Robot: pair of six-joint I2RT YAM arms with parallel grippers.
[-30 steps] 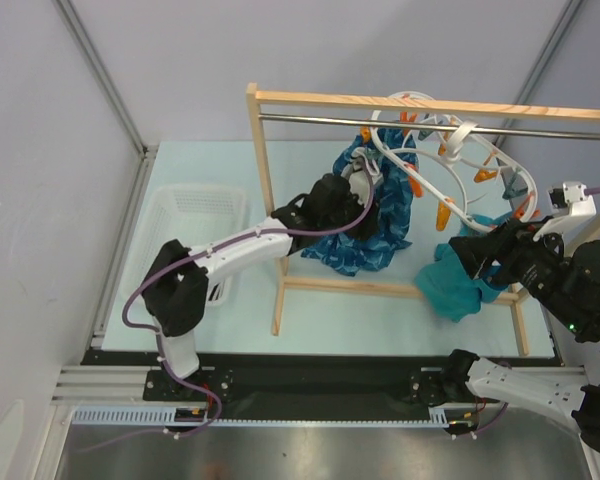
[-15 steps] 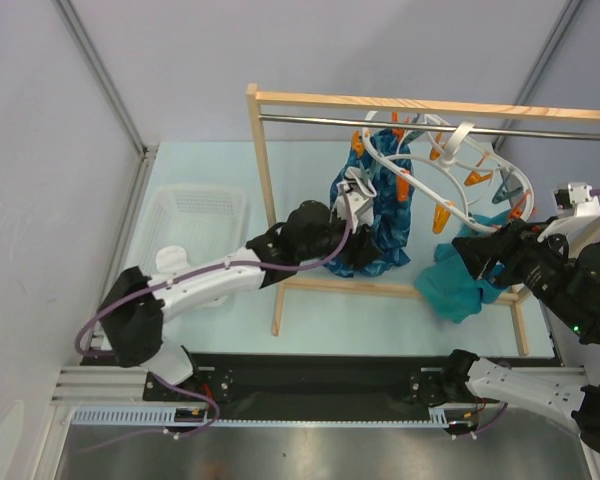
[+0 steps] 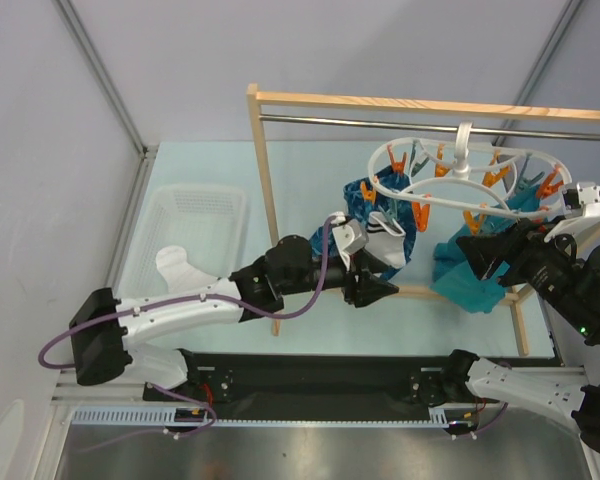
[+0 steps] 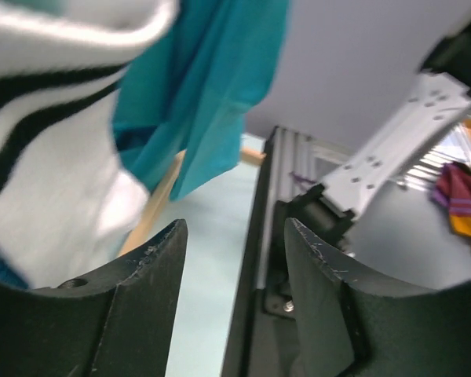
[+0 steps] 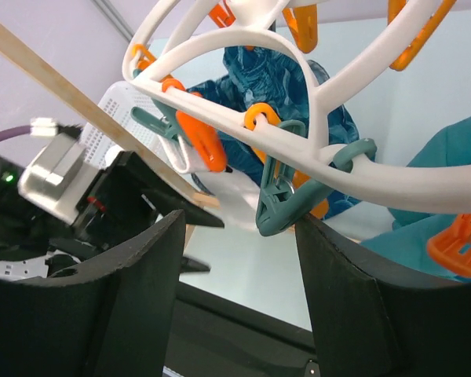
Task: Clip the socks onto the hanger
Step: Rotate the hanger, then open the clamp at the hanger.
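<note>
The white oval hanger (image 3: 460, 185) with orange clips hangs by its hook from the metal rail. One white sock with black stripes (image 3: 388, 240) hangs from a clip at its left side. It fills the upper left of the left wrist view (image 4: 47, 157). A second white sock (image 3: 173, 264) lies at the basket's near edge. My left gripper (image 3: 378, 291) is open and empty, just below the hanging sock. My right gripper (image 3: 480, 256) is open and empty under the hanger's right part. In the right wrist view the hanger ring (image 5: 314, 153) and a teal clip (image 5: 286, 200) sit just above its jaws.
A wooden-framed rack (image 3: 263, 180) with a metal rail (image 3: 330, 120) spans the table. A blue patterned cloth (image 3: 358, 195) and a teal garment (image 3: 470, 285) hang from the hanger. A white basket (image 3: 195, 205) stands at the left.
My left gripper has let go of the striped sock and drawn back toward the near edge. The sock now hangs from a clip. The hanger has swung right and levelled out.
</note>
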